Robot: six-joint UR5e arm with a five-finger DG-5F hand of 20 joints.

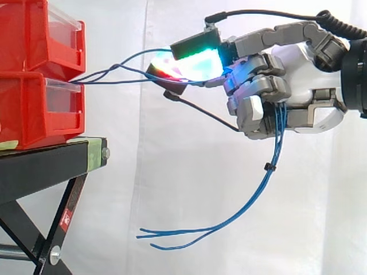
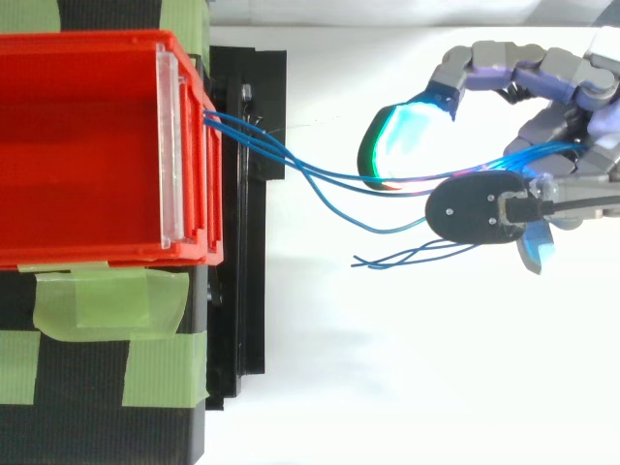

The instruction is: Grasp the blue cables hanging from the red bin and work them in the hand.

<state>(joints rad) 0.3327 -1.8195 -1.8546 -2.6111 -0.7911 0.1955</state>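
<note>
Several thin blue cables [image 1: 123, 70] run from between the stacked red bins [image 1: 40, 74] rightward into my hand [image 1: 304, 86]. In the top view the cables [image 2: 291, 167] leave the front of the red bin [image 2: 87, 145] and pass under the glowing fingertips [image 2: 397, 145]. My hand is shut on the cables: its fingers are curled round them near the palm. Below the hand the loose cable ends [image 1: 252, 197] hang down and sweep left, held together by a small black tie [image 1: 267, 167]. The hand sits to the right of the bins, at about their height.
The bins rest on a black stand [image 1: 51, 166] with green tape patches [image 2: 111, 300] on top. A white curtain is the backdrop. Open space lies beneath and to the left of the hand.
</note>
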